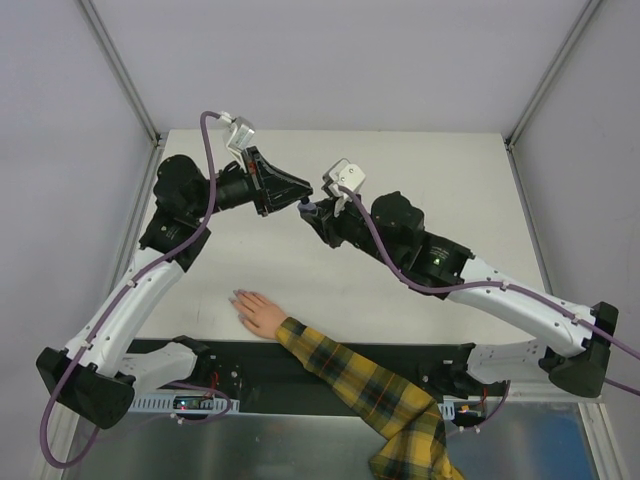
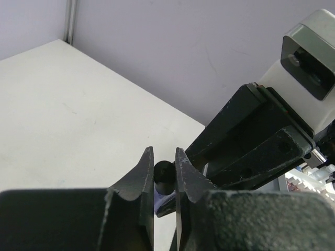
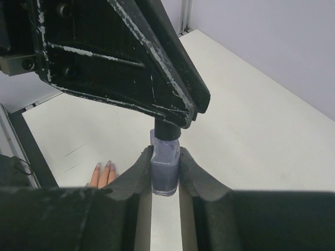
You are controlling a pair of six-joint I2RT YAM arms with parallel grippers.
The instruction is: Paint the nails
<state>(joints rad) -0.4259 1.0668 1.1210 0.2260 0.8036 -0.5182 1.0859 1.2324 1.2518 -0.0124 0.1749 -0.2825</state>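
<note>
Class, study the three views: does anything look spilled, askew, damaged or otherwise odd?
Nothing looks spilled. The one blemish: white scuffs on the black edges of the left gripper, which pinches the black cap of the polish bottle held in the right gripper. The mannequin hand lies flat.

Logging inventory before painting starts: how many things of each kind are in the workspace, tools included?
Purple polish bottle: 1
Mannequin hand, plaid sleeve: 1
Tools: 2, the left tool shut on the black cap, the right tool on the bottle
Total: 4
</note>
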